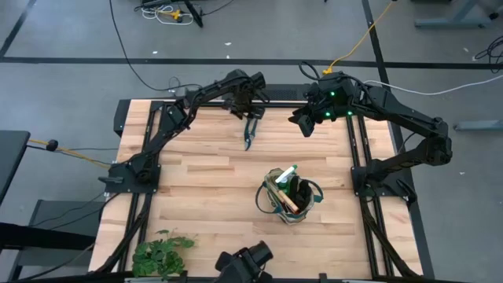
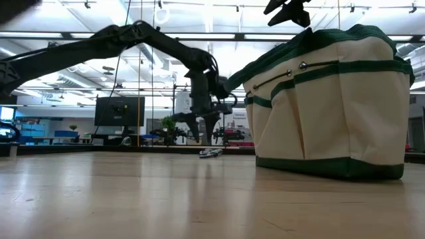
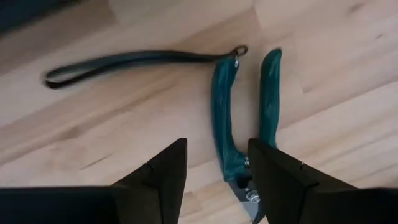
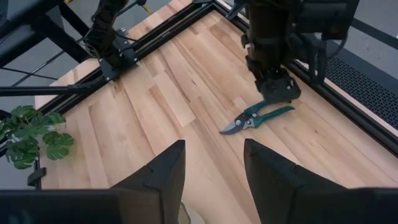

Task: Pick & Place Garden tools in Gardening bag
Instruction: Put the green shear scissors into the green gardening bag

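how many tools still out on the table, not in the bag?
1. The pruning shears lie on the wood near the table's far edge, under the left gripper, whose open fingers hover above them. Other tools stand in the gardening bag; more may be hidden inside.

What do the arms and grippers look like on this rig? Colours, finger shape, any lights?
Both arms are matte black, jointed links. The right arm shows small green lights near its wrist. The left gripper and the right gripper each have two flat, black, wedge-shaped fingers. No markings are readable.
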Controlling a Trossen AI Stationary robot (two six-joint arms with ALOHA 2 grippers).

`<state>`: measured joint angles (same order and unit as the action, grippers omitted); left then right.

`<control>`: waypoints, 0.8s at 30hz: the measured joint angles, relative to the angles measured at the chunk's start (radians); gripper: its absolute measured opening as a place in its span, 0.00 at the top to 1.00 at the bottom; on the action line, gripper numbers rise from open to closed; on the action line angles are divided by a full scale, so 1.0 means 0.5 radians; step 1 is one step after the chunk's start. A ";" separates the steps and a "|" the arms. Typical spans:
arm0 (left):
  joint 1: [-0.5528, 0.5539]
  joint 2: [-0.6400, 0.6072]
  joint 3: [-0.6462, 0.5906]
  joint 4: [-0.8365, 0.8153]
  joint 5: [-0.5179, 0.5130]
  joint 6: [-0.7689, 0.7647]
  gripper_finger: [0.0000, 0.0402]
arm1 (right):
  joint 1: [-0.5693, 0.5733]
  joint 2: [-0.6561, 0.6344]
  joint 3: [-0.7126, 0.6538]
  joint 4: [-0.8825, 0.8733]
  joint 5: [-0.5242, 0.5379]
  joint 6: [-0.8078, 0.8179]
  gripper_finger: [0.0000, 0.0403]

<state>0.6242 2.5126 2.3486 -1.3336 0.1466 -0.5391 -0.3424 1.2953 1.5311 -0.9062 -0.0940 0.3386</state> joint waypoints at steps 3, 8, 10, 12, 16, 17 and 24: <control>0.003 0.043 0.000 -0.003 0.031 -0.001 0.56 | 0.000 0.000 0.000 0.001 0.000 0.000 0.59; -0.003 0.054 0.001 0.077 0.061 0.009 0.56 | 0.000 0.000 0.000 0.001 0.031 -0.001 0.59; -0.001 0.054 0.001 0.090 0.039 -0.012 0.56 | 0.000 0.000 0.000 0.002 0.051 -0.001 0.59; 0.010 0.054 0.000 0.091 0.030 -0.025 0.56 | 0.000 0.000 0.000 0.002 0.053 -0.002 0.59; 0.029 0.085 0.000 0.078 0.044 -0.036 0.56 | 0.000 0.000 0.000 0.002 0.052 -0.002 0.59; 0.029 0.102 0.000 0.064 0.056 -0.036 0.56 | 0.000 0.000 0.000 0.001 0.052 -0.001 0.59; 0.031 0.137 0.002 0.099 0.150 -0.037 0.56 | 0.000 0.001 0.000 0.005 0.052 -0.001 0.59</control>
<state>0.6398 2.5809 2.3493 -1.2841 0.2216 -0.5575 -0.3424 1.2957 1.5311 -0.9035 -0.0678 0.3379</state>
